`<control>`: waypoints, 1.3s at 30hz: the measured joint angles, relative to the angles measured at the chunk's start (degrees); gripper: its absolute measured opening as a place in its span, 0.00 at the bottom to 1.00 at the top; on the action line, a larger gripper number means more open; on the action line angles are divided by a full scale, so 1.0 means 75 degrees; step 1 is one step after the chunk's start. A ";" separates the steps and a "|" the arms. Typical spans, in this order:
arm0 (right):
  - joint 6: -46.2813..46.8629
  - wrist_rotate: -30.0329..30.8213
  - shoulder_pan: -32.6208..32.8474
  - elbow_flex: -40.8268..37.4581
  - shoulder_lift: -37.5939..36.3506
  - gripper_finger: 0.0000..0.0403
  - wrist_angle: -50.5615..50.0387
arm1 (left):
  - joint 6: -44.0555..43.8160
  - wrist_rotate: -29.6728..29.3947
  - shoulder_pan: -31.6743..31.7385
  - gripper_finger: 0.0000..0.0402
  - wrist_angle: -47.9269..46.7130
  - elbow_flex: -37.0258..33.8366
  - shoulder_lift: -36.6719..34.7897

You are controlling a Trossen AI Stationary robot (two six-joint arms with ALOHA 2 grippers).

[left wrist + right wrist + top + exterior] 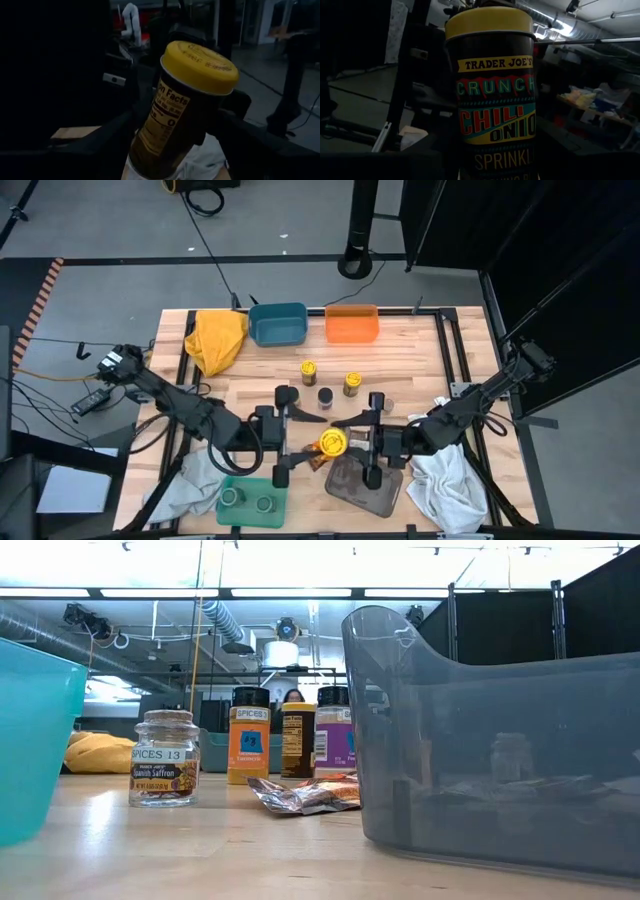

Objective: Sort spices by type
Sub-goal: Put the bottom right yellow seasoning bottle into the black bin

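I see two jars (248,500) in the green bin (225,482); rest unsorted. Left gripper (305,462) and right gripper (352,442) meet at yellow-lid jar (332,443); can't tell who's gripping.

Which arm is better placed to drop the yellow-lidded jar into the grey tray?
Right, probably. The jar sits between both grippers, but the grey tray lies just beside the right gripper, on its side of the table. The left gripper is nearer the green tray.
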 joint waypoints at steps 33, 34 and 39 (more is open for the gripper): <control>0.0868 -0.0566 -0.0560 0.0000 0.0009 0.52 -0.0187 | 0.0554 0.1460 0.0747 0.59 0.2321 -0.0929 0.0014; 0.0876 -0.0571 -0.0562 0.0000 0.0009 0.52 -0.0184 | 0.0562 0.1457 0.0750 0.57 0.2320 -0.0929 0.0014; 0.0880 -0.0574 -0.0560 0.0000 0.0009 0.52 -0.0201 | 0.0572 0.1451 0.0751 0.54 0.2312 -0.0926 0.0014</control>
